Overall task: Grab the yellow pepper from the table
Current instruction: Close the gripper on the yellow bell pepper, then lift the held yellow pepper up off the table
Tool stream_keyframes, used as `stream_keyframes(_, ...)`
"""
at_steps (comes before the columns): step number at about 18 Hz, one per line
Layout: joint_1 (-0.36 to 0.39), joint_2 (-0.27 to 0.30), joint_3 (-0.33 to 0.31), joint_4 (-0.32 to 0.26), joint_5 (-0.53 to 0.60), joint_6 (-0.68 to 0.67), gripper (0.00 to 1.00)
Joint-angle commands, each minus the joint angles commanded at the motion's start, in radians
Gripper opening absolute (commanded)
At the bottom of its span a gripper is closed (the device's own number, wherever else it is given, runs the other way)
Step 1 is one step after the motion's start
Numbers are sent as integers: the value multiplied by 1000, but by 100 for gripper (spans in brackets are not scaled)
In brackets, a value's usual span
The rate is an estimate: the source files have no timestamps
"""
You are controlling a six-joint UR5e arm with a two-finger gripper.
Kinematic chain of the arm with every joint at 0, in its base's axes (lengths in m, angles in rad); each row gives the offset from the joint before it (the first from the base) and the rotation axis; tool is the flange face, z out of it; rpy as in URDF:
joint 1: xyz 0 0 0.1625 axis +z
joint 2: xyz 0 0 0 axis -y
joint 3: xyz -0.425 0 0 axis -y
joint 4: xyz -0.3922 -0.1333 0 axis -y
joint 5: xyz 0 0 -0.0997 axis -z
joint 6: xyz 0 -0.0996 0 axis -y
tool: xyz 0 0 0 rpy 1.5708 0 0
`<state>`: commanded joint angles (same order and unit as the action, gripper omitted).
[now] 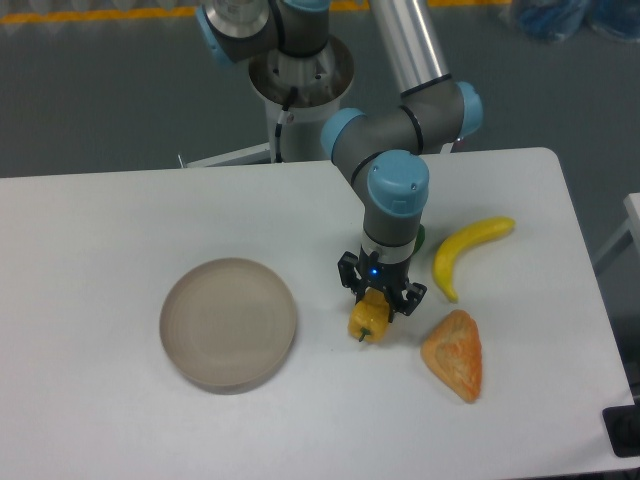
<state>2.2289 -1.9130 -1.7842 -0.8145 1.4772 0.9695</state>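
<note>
The gripper [378, 297] has its fingers drawn in against the top of the yellow pepper [369, 317], which lies on the table [100, 240] just right of the plate [228, 323]; it looks light, smooth and slippery, so its lobed sides suit best.

No readable text, labels or signs anywhere.

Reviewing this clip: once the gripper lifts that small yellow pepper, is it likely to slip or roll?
The small lobed yellow pepper looks smooth and rounded, so it may well slip or pivot between the fingers. The gripper sits over its upper end, so the lower stem end could swing. If dropped on the white table, it would probably roll only a little.
</note>
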Motion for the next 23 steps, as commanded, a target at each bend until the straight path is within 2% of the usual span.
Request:
stream_keyframes(2, 2, 11, 26, -9, 3, 2, 32)
stream_keyframes(5, 8, 41, 81, -18, 12, 87, 32)
stream_keyframes(8, 41, 58, 110, -20, 11, 135, 32)
stream_keyframes(10, 52, 84, 146, -47, 17, 175, 32)
stream_keyframes(11, 54, 84, 175, -54, 29, 176, 32)
stream_keyframes(14, 64, 84, 238, -130, 86, 182, 32)
stream_keyframes(15, 64, 77, 265, -138, 89, 198, 32)
stream_keyframes(23, 63, 69, 278, -141, 121, 209, 32)
